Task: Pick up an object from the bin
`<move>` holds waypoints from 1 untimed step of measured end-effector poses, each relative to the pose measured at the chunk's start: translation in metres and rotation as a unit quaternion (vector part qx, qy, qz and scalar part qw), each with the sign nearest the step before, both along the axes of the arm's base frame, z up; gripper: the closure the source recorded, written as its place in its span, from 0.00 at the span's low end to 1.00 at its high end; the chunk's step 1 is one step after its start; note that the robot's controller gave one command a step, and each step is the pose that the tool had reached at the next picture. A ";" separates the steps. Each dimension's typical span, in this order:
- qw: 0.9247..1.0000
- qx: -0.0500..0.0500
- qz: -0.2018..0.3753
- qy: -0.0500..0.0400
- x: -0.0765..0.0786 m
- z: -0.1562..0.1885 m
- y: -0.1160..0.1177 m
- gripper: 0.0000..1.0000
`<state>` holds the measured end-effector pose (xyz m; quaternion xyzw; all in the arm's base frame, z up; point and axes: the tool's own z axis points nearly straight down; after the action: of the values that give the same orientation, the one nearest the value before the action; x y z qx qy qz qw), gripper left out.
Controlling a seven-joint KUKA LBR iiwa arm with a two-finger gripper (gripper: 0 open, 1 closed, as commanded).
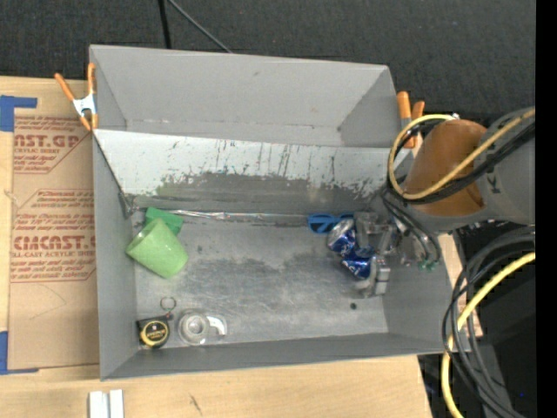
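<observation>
**Camera view.** The grey bin [244, 94] holds a few loose things, some close together. The gripper [375, 274] is down inside the bin at its right end, close to the floor. The arm's orange cover and yellow cables sit above it at the right rim. It cannot be told here whether the gripper is wide or narrow, and nothing can be confirmed as held.

**Position of the task's thing.** A crushed blue-and-silver drink can lies on the floor at the right, near the foot of the sloping back wall. It is just beside the gripper, on the gripper's left. Contact between the two cannot be confirmed.

**Other contents.**
- A green cup [158, 249] lies on its side at the left end.
- A yellow-and-black tape measure [154, 332] sits near the front left corner.
- A clear round lid [195, 326] lies just beside the tape measure.

All three are well apart from the gripper.

**Handling, as judged.**
- The can looks light but fairly stiff.
- It may crush further under pressure but give some resistance.
- Its glossy surface may slip.
- Take hold across the thickest part in the middle, not at a thin edge, which could bend or slide free.
- Keep the grip clear of the bin floor.
</observation>
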<state>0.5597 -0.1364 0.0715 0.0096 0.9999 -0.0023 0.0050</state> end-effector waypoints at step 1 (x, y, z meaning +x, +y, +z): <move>1.000 0.001 0.003 0.003 -0.001 0.001 0.003 1.00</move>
<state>0.5590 -0.1332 0.0722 0.0068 1.0000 -0.0009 0.0022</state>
